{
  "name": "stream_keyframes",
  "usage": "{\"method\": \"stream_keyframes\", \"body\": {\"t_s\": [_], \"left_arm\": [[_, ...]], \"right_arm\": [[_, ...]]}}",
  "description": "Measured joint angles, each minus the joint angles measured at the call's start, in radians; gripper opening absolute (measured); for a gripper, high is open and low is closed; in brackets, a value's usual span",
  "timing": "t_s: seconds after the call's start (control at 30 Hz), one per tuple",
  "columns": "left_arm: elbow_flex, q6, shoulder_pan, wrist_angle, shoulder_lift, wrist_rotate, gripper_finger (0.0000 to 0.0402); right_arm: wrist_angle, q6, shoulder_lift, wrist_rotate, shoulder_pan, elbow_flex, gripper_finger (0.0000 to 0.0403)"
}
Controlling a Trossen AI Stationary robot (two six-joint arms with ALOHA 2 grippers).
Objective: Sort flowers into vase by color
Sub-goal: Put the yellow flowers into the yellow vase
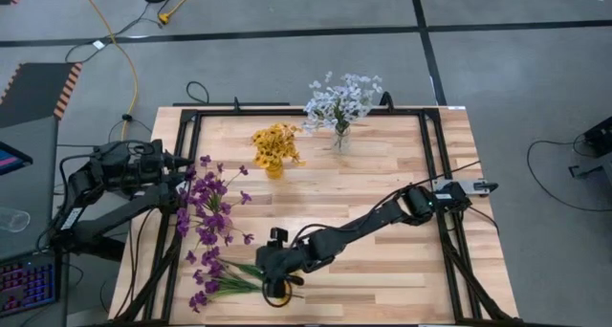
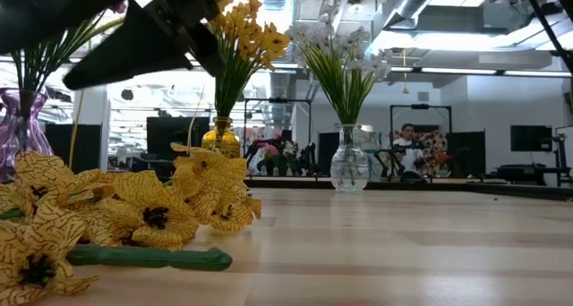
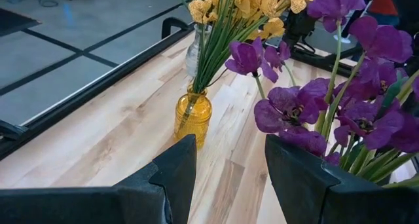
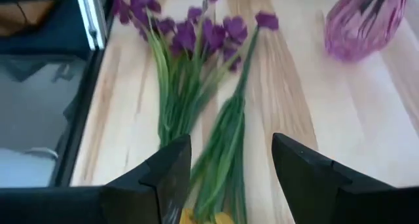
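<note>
A yellow bunch stands in a yellow vase (image 1: 275,151) and a white bunch in a clear vase (image 1: 341,112). Purple flowers (image 1: 206,207) fill a purple vase (image 4: 363,21) at the left. Loose purple sprays (image 1: 212,279) lie flat on the wood near the front left corner, stems (image 4: 216,139) toward my right gripper. A loose yellow spray (image 2: 143,208) lies just below it. My right gripper (image 4: 229,158) hangs open above these stems, clear of them in the low view. My left gripper (image 3: 229,158) is open beside the purple bunch, facing the yellow vase (image 3: 193,116).
Black frame rails (image 1: 442,164) run round the table top. Bare wood (image 1: 382,164) lies between the vases and the right rail. A person (image 2: 409,140) sits in the room far behind the table.
</note>
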Motion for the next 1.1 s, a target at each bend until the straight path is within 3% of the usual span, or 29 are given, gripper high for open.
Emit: {"method": "stream_keyframes", "body": {"t_s": [0.53,1.1], "left_arm": [[0.000,0.000,0.000,0.000,0.000,-0.002,0.0169],[0.000,-0.002,0.000,-0.001,0.000,-0.003,0.0169]], "right_arm": [[-0.040,0.071,0.084,-0.116,0.001,-0.002,0.0240],[-0.053,0.079,0.096,-0.120,0.010,0.000,0.0240]]}}
